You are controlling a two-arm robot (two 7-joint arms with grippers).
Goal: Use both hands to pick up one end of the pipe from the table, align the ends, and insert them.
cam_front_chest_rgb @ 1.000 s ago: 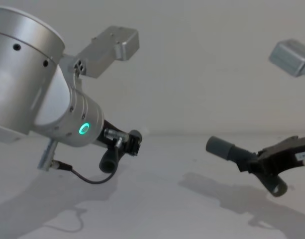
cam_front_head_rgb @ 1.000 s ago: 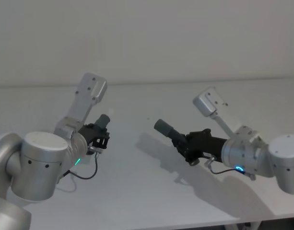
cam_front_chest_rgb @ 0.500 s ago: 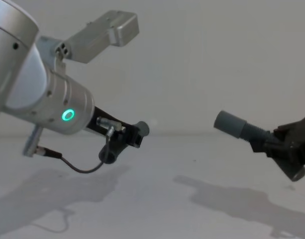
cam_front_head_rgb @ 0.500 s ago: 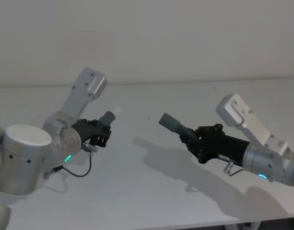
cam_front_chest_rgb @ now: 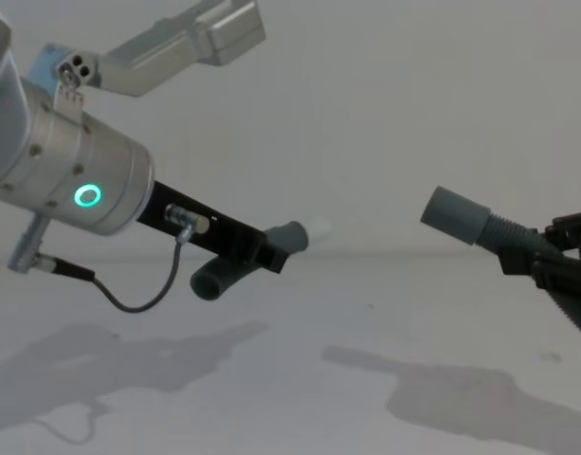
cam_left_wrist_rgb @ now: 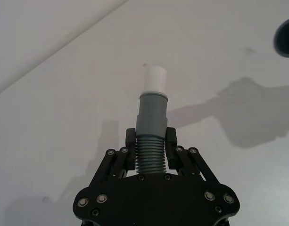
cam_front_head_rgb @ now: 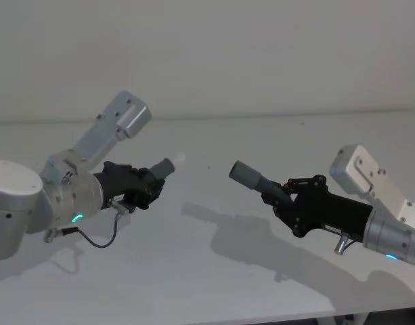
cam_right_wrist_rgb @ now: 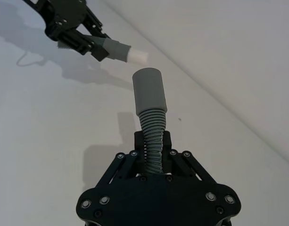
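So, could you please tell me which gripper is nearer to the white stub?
Left. The left gripper holds the hose piece that carries the white stub; the right gripper holds the other piece across an open gap.

Dim, even overhead light, soft grey shadows on the table
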